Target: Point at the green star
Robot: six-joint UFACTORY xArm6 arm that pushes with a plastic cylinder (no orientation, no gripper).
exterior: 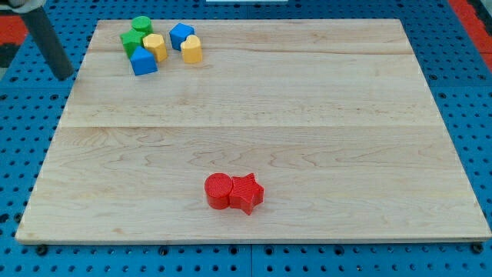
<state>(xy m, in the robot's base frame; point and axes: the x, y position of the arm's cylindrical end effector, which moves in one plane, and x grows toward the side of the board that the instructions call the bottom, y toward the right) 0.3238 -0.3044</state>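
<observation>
Rod tool (pixel 66 77) is at the view's top left, tip sitting just off the left edge of the wooden table (pixel 254 115), over the blue pegboard (pixel 23 154). It's a plain rod, nothing on it to spread or clamp, and it holds nothing.

Taking the green star (pixel 132 41) as landmark: it's in the cluster near the table's top-left corner, at the cluster's left side. The tip is to the view's left of the star and a bit lower, near but apart, with bare wood between them. No contact with any block.

Around the star:
- green cylinder (pixel 141 25) just above it, touching or nearly so.
- blue block (pixel 143 62) just below it, roughly house-shaped, touching or close; can't tell which.
- yellow block (pixel 155 46) right beside it on the view's right, exact shape hard to make out.
- second blue block (pixel 181 35) further right, past the yellow one.
- second yellow block (pixel 192 49) furthest right in the cluster, rounded top.

Well apart from the star, toward the view's bottom centre: red cylinder (pixel 218 191) and red star (pixel 247 193), touching each other, cylinder on the view's left.
</observation>
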